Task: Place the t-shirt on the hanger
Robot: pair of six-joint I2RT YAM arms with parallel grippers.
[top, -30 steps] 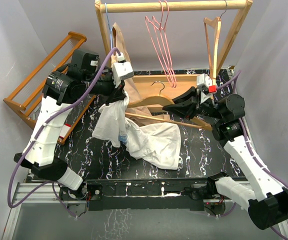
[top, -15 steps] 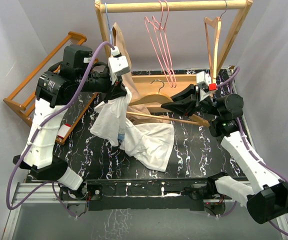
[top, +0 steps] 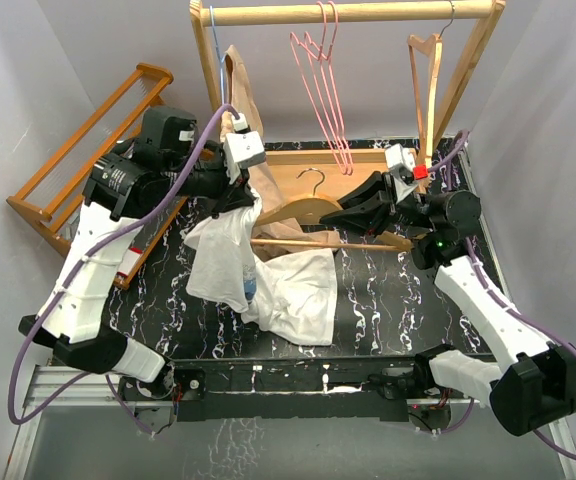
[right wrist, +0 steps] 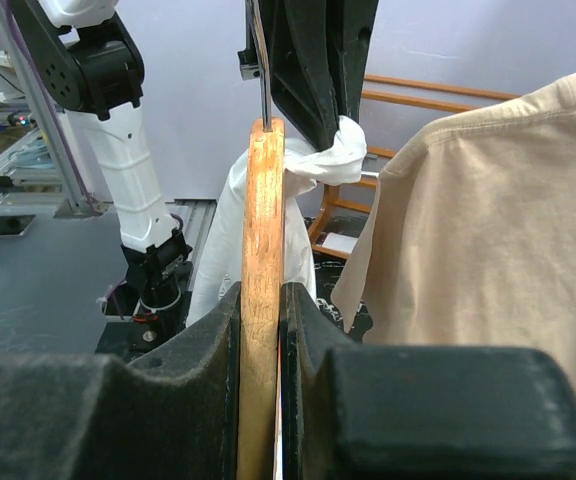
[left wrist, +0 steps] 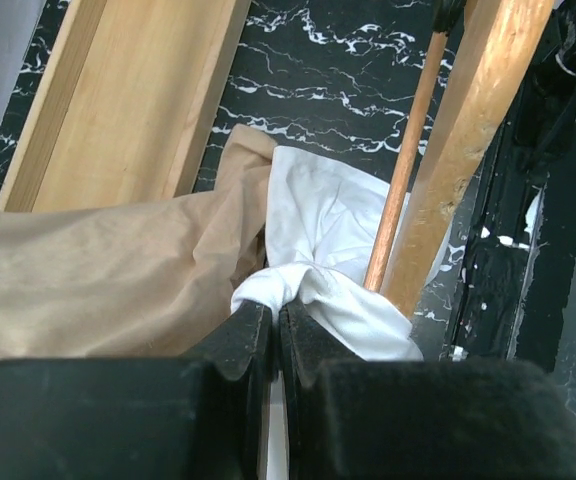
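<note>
Over the last second the right gripper (top: 356, 212) has swung its clamped wooden hanger (top: 303, 210) level, its tip now at the t-shirt (top: 268, 285). The left gripper (top: 240, 200) pinches a raised shirt fold (hem trailing on the table (top: 398, 290)). We judge threading is near, though the pink hangers (top: 323, 90) are on the rail (top: 348, 12).
</note>
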